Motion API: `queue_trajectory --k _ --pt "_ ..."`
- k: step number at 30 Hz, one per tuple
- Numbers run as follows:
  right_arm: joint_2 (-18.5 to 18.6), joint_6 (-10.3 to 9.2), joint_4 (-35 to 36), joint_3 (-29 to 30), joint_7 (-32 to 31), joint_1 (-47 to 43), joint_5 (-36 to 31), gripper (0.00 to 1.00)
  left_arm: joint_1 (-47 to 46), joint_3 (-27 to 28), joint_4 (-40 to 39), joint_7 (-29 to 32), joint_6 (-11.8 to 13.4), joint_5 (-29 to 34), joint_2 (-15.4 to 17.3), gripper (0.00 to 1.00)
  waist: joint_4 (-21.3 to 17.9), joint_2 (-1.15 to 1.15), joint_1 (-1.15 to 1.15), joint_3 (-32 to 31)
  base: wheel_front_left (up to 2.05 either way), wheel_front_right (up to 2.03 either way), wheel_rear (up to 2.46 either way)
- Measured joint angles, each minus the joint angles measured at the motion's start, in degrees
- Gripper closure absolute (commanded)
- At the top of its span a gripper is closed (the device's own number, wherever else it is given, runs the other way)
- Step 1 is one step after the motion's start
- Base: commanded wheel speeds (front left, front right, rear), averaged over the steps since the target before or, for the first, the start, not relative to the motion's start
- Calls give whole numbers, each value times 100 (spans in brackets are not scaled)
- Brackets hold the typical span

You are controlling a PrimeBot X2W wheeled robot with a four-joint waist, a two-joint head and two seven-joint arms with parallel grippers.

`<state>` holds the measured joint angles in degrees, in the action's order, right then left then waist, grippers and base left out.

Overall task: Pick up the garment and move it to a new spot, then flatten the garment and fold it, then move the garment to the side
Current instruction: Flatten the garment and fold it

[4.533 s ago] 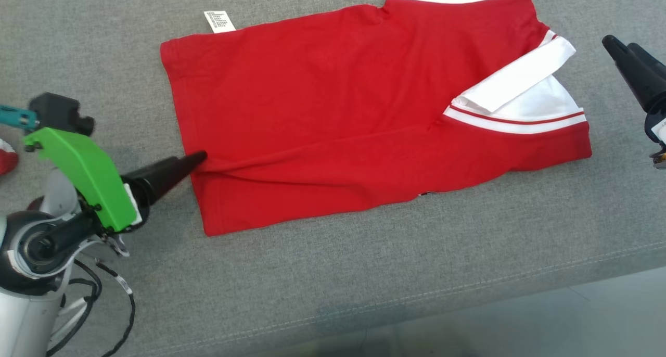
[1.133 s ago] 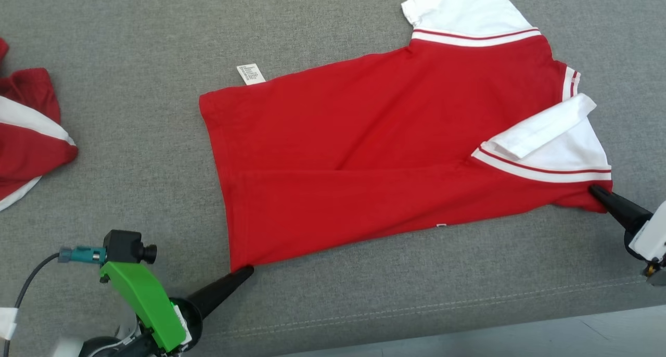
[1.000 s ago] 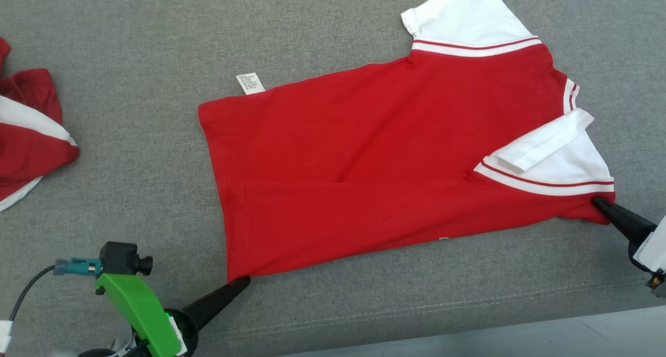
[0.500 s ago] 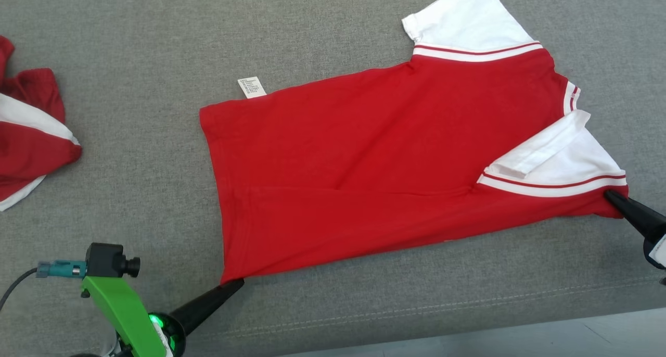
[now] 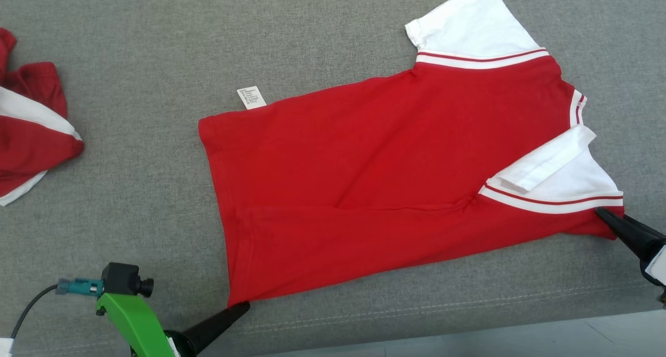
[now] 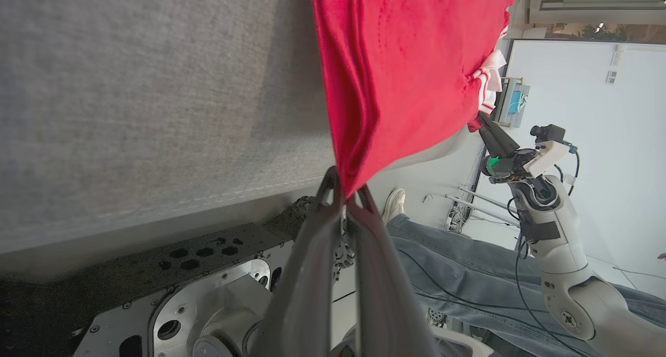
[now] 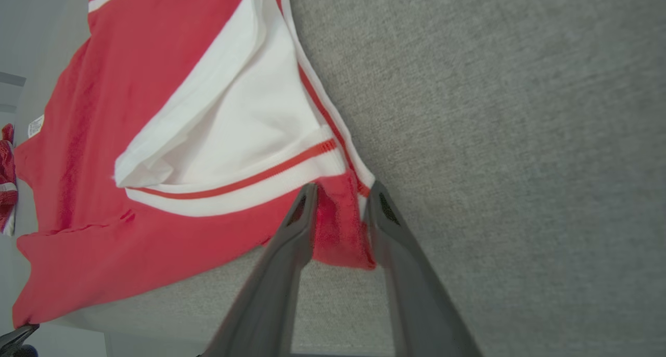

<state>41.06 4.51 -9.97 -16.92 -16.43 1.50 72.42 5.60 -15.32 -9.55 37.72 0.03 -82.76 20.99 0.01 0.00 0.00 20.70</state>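
The garment [image 5: 374,180], a red shirt with white sleeves and striped trim, lies spread flat on the grey padded surface [image 5: 130,60]. My left gripper [image 5: 244,306] is shut on the hem corner nearest me; in the left wrist view its fingertips [image 6: 346,190] pinch the red cloth [image 6: 411,60]. My right gripper [image 5: 603,214] is at the shoulder corner on the right. The right wrist view has its two fingers [image 7: 341,190] standing apart, with the red corner of the garment [image 7: 156,50] lying loose between them.
A second red and white garment [image 5: 31,133] lies bunched at the far left. A white care label [image 5: 251,97] sticks out at the shirt's far hem. The surface's stitched front edge [image 5: 416,310] runs close below the shirt. A person's jeans-clad legs [image 6: 468,273] are near the robot base.
Both grippers drew the shirt toward the near edge by its two near corners. In the last half second the right gripper's fingers parted; the left stays shut.
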Motion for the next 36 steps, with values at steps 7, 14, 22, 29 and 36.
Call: queue_trajectory --k 7,14,22,29,36 --pt "201 -98 64 -181 -135 -23 -293 0 21 -178 242 -18 1 439 120 0 8 0 0 -64 0 0 0" --pt "778 -165 658 -119 -337 386 -701 0 -9 -178 159 -78 122 1091 572 0 30 0 0 -129 0 0 0" --pt "1053 -449 1317 175 -326 1842 -1369 0 -748 -93 -186 -156 141 2182 1233 0 45 0 0 38 0 0 0" --pt "953 -817 1182 74 -487 2674 -1723 0 -1980 -244 -547 -20 -55 2154 970 0 216 0 0 276 0 0 0" --pt "501 -1046 728 -154 -706 3685 -2054 0 -3188 -677 -410 265 -405 1993 568 0 531 0 0 767 0 0 0"
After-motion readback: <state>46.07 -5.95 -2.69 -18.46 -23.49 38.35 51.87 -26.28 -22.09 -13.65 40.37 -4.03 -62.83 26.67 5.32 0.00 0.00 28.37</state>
